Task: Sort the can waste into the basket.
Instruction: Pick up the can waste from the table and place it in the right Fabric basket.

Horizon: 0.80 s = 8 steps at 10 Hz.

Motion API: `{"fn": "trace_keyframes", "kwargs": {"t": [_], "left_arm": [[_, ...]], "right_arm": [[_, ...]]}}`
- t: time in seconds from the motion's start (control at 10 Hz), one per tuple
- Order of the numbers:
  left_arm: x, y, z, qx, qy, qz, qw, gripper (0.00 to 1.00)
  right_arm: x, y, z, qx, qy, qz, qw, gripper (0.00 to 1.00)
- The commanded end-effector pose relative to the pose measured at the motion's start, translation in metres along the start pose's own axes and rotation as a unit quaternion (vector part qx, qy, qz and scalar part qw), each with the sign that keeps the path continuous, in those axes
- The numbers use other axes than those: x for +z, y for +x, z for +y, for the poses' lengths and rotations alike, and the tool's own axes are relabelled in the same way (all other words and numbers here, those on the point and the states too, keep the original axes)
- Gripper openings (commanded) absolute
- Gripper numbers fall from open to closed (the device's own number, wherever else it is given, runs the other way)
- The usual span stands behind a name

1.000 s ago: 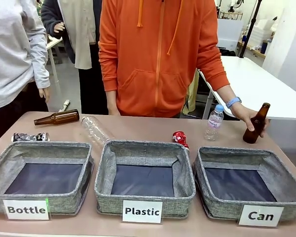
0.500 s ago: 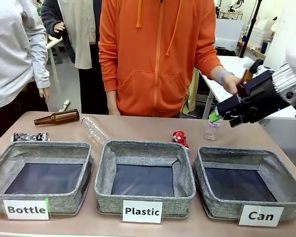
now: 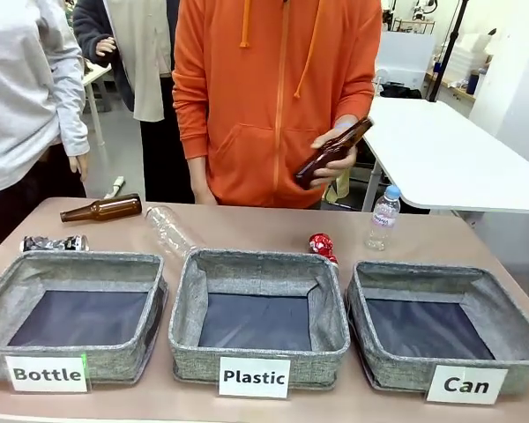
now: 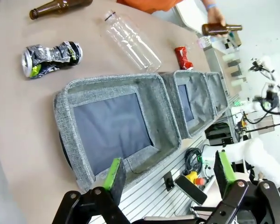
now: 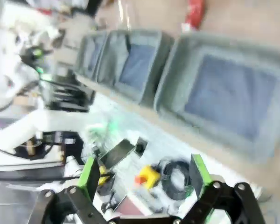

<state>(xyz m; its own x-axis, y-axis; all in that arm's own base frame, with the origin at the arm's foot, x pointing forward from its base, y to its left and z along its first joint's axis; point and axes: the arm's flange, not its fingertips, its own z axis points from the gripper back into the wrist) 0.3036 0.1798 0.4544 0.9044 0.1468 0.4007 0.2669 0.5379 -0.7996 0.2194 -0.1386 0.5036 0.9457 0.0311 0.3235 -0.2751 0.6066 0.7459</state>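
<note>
- Smooth brown tabletop (image 3: 247, 231); a white table (image 3: 458, 159) stands in the room at 2 o'clock.
- Pincers: left pincer (image 4: 169, 169) and right pincer (image 5: 144, 170) are both spread wide, empty, touching nothing.
- Crumpled red can (image 3: 321, 246) lies at 10 o'clock of the grey woven "Can" basket (image 3: 397, 370); crushed black-silver can (image 3: 53, 244) lies well apart at 9 o'clock.

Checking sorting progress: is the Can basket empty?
Empty: the Can basket shows bare dark lining. The red can lies behind the Plastic basket, the black can behind the Bottle basket.
</note>
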Motion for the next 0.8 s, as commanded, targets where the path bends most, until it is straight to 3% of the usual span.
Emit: {"fn": "trace_keyframes", "kwargs": {"t": [0.0,0.3,0.7], "left_arm": [[0.001,0.0,0.001,-0.013,-0.01,-0.004,1.0,0.98],[0.001,0.0,0.001,-0.013,-0.01,-0.004,1.0,0.98],[0.001,0.0,0.001,-0.013,-0.01,-0.004,1.0,0.98]], "right_arm": [[0.06,-0.058,-0.036,-0.044,0.0,-0.047,0.998,1.0],[0.046,-0.053,-0.051,-0.063,0.027,-0.095,0.993,1.0],[0.035,-0.032,-0.042,-0.068,-0.001,-0.092,0.993,1.0]]}}
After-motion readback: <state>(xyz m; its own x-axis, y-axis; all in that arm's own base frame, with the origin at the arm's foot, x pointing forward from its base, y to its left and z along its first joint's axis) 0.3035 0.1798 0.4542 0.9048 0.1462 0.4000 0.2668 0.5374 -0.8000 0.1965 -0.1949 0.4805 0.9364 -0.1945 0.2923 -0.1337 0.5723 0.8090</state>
